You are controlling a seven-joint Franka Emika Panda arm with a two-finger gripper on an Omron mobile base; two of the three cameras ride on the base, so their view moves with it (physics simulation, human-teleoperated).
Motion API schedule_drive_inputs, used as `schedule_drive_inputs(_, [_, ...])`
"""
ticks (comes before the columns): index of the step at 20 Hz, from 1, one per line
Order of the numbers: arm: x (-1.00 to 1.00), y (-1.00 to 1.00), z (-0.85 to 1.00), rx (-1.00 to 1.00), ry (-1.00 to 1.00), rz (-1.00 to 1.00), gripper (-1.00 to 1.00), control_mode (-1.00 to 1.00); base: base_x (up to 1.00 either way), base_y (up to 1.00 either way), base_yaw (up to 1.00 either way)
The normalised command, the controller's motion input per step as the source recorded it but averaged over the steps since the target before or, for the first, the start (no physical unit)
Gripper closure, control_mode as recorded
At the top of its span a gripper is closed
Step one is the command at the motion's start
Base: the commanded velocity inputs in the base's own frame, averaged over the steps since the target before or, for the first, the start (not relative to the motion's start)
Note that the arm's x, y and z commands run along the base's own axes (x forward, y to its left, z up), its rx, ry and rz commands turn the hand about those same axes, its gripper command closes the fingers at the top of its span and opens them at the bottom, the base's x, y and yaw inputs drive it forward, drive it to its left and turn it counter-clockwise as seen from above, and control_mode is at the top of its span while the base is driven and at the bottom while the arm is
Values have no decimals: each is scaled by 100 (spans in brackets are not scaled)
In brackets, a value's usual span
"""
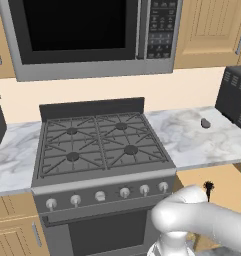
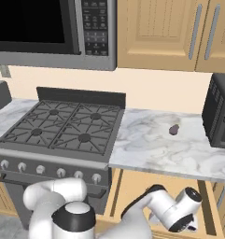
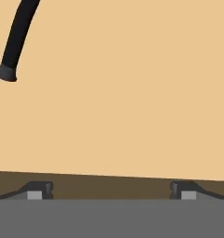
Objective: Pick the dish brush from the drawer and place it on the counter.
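Robot arm reaching down into an open drawer beside a gas stove.

The white arm bends low into the light-tan drawer (image 2: 132, 186), which stands pulled out under the marble table (image 2: 151, 144), right of the stove (image 1: 99, 142). In the hand view the end effector (image 3: 111, 189) hovers over the drawer's plain bottom with its two dark fingertips (image 3: 39, 189) spread wide and nothing between them. The dish brush (image 1: 208, 189) lies in the drawer; the left base view shows its spiky black head just beyond the arm's elbow, and the hand view shows its thin handle at the upper left, well apart from the fingertips. A small dark lump (image 2: 173, 129) sits on the table near a black toaster oven (image 2: 219, 112).
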Motion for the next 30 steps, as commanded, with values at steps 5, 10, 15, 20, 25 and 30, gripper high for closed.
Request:
schedule_drive_inputs(5, [-100, 19, 5, 1, -3, 14, -100, -100, 0, 0, 0])
schedule_drive_inputs(10, [-19, 14, 100, 9, -9, 11, -100, -100, 0, 0, 0])
schedule_drive_inputs(15, [55, 0, 100, 17, 0, 0, -100, -100, 0, 0, 0])
schedule_drive_inputs(20, [99, -2, 88, 18, 0, -2, -100, -100, 0, 0, 0])
schedule_drive_inputs(25, [87, 23, -21, 2, 20, -24, -100, -100, 0, 0, 0])
schedule_drive_inputs(30, [18, 56, -93, -8, 37, -35, -100, -100, 0, 0, 0])
